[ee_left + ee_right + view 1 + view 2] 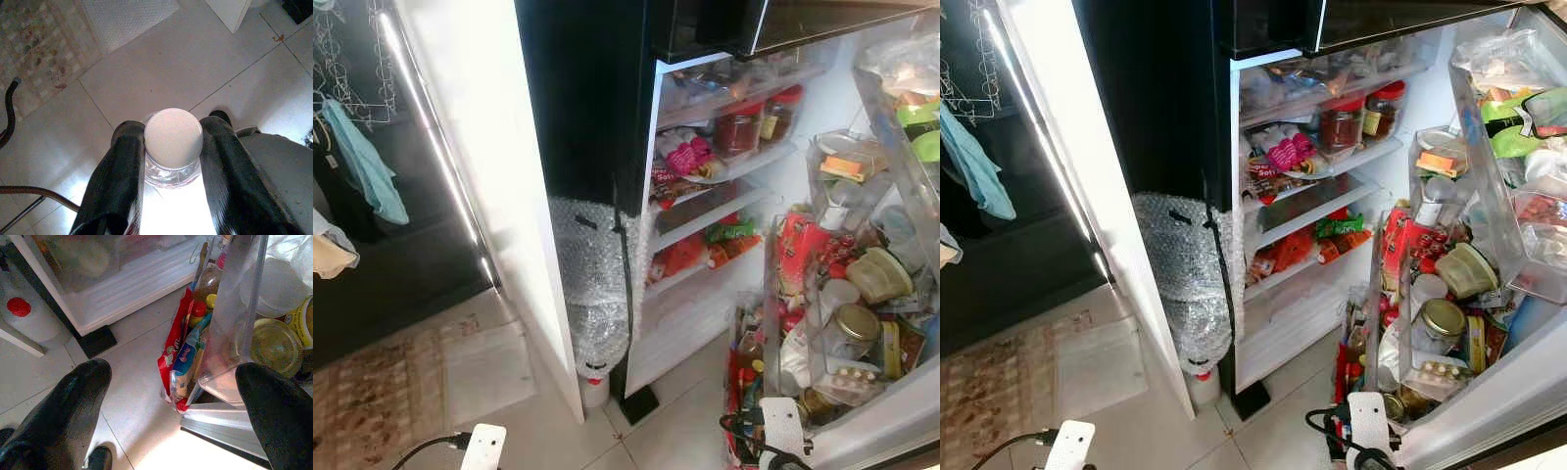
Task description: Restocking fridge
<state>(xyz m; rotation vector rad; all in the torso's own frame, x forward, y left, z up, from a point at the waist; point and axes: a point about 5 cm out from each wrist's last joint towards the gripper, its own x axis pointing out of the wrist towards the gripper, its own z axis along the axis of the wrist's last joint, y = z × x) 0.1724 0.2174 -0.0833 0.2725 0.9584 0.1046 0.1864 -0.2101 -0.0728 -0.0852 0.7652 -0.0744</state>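
- Head views: fridge stands open, shelves crowded with jars and packets; its door bins on the right are packed with jars and tubs. A bubble-wrapped bundle stands on the floor beside the fridge.
- Left wrist view: left gripper is clamped on a clear bottle with a white cap, above the tiled floor.
- Right wrist view: right gripper hangs with fingers wide apart, holding nothing, near the lowest door bin's sauce bottles.

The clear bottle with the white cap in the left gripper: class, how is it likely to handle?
The bottle looks like rigid clear plastic, probably smooth and slippery between the left gripper's fingers. Being round, it would likely roll if laid down. Its weight can't be judged.
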